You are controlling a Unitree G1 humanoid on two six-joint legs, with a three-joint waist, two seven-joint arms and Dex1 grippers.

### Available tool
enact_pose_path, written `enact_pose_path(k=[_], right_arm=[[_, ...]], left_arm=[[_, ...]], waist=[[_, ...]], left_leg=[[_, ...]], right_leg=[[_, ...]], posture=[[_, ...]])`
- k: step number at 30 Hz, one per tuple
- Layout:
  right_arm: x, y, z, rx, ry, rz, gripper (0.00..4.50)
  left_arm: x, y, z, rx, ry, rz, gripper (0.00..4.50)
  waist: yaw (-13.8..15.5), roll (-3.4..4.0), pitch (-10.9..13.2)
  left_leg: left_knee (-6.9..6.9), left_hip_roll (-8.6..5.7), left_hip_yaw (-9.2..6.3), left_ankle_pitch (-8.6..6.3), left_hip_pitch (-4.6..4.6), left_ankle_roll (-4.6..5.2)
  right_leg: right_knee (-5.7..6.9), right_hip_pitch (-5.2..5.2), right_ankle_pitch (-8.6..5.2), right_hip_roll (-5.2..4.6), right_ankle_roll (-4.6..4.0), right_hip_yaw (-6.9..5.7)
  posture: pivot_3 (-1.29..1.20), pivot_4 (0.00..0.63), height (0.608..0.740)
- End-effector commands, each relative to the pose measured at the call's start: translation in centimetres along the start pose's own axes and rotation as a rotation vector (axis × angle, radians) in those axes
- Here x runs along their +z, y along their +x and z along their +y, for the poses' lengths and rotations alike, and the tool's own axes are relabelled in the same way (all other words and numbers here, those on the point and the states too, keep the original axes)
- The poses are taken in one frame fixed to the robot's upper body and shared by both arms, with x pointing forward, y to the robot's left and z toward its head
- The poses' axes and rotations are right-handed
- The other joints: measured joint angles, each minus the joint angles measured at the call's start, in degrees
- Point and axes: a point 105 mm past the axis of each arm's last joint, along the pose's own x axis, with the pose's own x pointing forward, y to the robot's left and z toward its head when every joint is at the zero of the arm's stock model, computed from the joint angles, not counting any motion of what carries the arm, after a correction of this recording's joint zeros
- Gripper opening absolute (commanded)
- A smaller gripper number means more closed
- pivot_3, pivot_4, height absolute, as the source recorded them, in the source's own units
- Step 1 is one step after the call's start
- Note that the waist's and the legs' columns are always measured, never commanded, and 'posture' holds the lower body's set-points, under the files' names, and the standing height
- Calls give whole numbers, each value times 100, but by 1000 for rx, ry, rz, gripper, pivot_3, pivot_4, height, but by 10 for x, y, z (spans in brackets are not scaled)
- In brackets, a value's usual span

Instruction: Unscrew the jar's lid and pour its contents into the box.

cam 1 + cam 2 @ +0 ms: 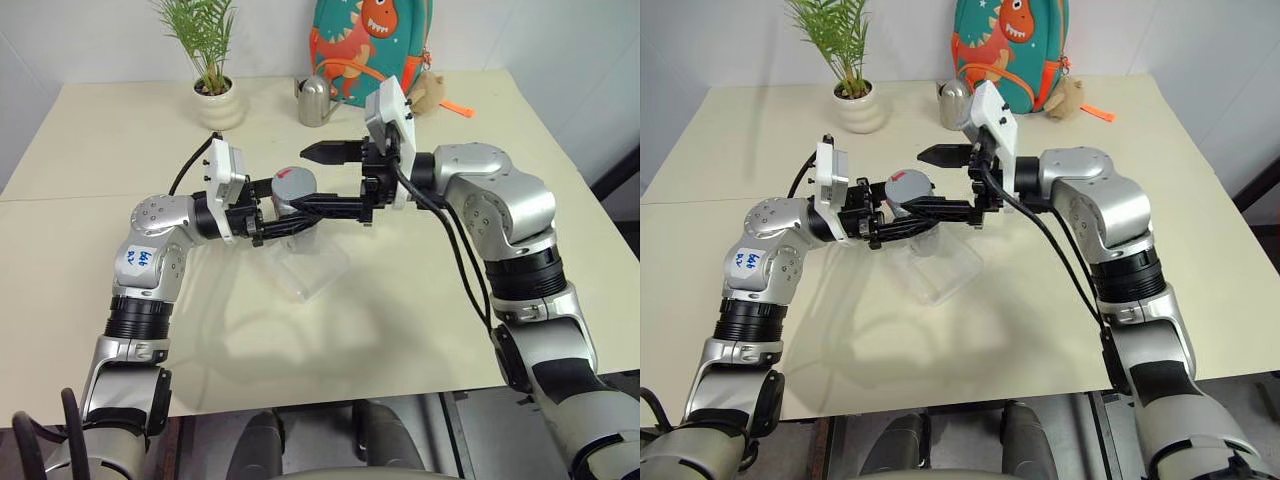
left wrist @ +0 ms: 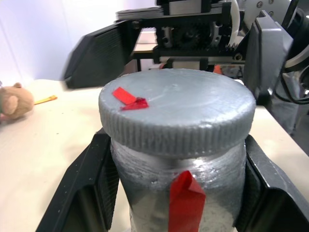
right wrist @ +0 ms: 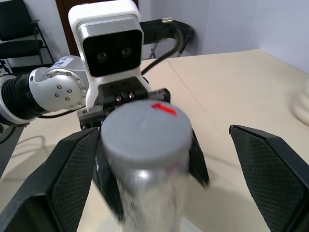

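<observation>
Far side of the table point(image 1: 420, 330) from the jar point(image 1: 293, 192): potted plant point(image 1: 213, 70), steel watering can point(image 1: 316, 101), dinosaur backpack point(image 1: 370, 45), small teddy point(image 1: 431, 90).

Jar silvery, red stripe on its side, grey ribbed lid point(image 2: 176, 110) still on, red patch on top. Held above the box point(image 1: 308, 262), a clear shallow tray; nothing discernible in it.

Left gripper point(image 1: 268, 214) clamped on the jar's body. Right gripper point(image 1: 322, 182), fingers wide apart, one on each side of the lid.
</observation>
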Motion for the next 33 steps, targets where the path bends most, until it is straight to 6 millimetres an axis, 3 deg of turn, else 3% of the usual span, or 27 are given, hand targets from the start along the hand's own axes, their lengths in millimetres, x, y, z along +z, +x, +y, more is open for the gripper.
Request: enact_pose_path(k=[1, 13, 17, 25, 32, 33], right_arm=[[18, -20, -14, -78, -47, -51, 4483], [31, -26, 7, 74, -27, -124, 4483], [36, -15, 9, 74, -20, -134, 4483], [18, 18, 16, 76, -21, -45, 4483], [17, 25, 17, 81, -27, -49, 4483], [18, 25, 16, 72, -27, -56, 4306]], left_arm=[[12, 2, -7, -48, 50, -26, 2512], [14, -1, -6, -36, 60, -22, 2512], [13, -1, -6, -34, 60, -21, 2512], [12, 1, -7, -39, 54, -23, 2512], [11, 1, -8, -40, 50, -24, 2512], [11, 1, -8, -39, 49, -23, 2512]], waist=[[5, 0, 0], [3, 0, 0], [3, 0, 0], [1, 0, 0], [11, 0, 0], [9, 0, 0]], left_leg=[[0, 0, 0, 0, 0, 0], [0, 0, 0, -1, 0, 1], [1, 0, 0, -1, 0, 1], [1, 0, 0, -1, -1, 1], [1, 0, 0, -1, -1, 1], [1, 0, 0, -1, -1, 1]], right_leg=[[0, 0, 0, 0, 0, 0], [-2, 0, 0, 0, 0, 0], [-2, 1, 0, 0, 0, 0], [-1, 0, 0, 0, 0, 0], [-2, 0, 0, 0, 0, 0], [-2, 0, 0, 0, 0, 0]], posture=[[0, 150, 740], [0, 150, 740], [0, 150, 740], [0, 150, 740], [0, 150, 740], [0, 150, 740]])
